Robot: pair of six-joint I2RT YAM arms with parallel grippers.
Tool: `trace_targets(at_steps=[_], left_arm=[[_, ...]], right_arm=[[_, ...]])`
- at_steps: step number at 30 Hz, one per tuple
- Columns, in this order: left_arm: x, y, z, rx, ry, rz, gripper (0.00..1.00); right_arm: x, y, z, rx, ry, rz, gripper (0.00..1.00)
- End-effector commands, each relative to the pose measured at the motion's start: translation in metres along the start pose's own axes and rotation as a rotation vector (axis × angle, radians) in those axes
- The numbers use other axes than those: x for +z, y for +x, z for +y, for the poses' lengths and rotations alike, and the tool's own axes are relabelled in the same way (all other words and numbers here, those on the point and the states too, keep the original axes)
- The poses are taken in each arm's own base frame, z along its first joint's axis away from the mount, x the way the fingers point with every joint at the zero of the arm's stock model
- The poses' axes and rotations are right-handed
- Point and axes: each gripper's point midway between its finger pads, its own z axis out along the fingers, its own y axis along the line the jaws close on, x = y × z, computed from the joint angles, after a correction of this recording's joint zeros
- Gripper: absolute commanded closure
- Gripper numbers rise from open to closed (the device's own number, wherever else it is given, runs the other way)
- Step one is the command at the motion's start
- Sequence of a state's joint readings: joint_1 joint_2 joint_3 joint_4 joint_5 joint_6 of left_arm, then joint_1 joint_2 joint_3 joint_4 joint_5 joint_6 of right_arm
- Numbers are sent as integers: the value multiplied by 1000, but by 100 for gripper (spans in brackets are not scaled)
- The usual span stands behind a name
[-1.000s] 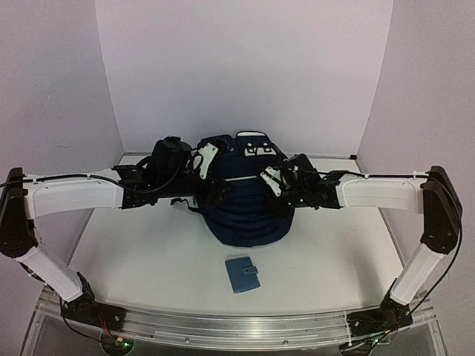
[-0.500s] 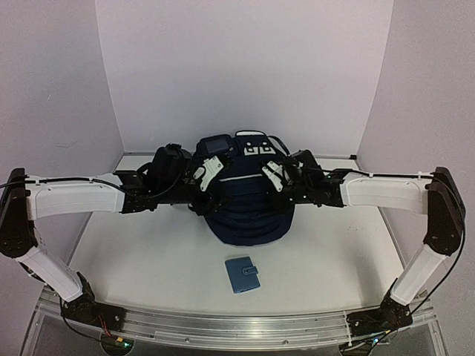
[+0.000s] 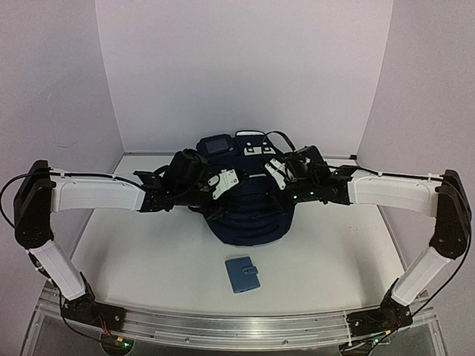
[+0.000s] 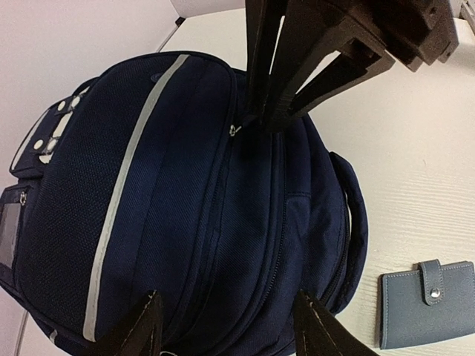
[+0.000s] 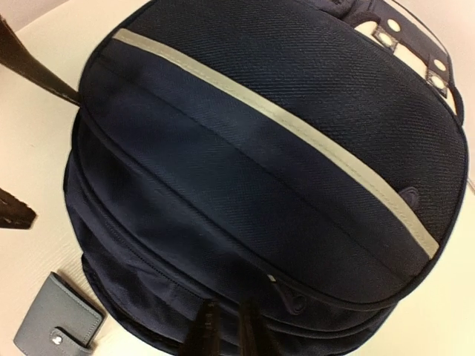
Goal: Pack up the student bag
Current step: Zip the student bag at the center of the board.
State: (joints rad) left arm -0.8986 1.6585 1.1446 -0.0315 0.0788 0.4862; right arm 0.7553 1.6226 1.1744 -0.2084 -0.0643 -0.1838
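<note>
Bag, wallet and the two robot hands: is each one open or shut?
Bag: lying on the table, zips shut as far as shows.
Wallet: snapped shut, flat on the table.
Left gripper: open, over the bag, holding nothing.
Right gripper: shut, tips at a zip pull on the bag.

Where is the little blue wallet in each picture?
Top view: wallet low in the middle, in front of the bag.
Left wrist: bottom right corner.
Right wrist: bottom left corner.
Shared landmark: the big dark blue bag, next to it in all three.
</note>
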Motion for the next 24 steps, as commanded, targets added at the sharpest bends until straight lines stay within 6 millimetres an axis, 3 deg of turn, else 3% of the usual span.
trace_targets(at_steps=[1,4,11,21,24], left_arm=[[-12,-36,12,39,-44,-120,40],[-14,-36,12,33,-48,-124,40],[-19,-37,14,22,-63,-138,40],[-22,-39,16,21,-76,-149,40],[-23,-39,17,16,-80,-148,40]], right_arm=[[-2,5,-23,-7,65,11,80],[4,8,-27,-30,78,14,74],[22,14,-20,-34,46,23,77],[22,20,-7,-8,-27,23,67],[26,21,-12,-4,2,34,72]])
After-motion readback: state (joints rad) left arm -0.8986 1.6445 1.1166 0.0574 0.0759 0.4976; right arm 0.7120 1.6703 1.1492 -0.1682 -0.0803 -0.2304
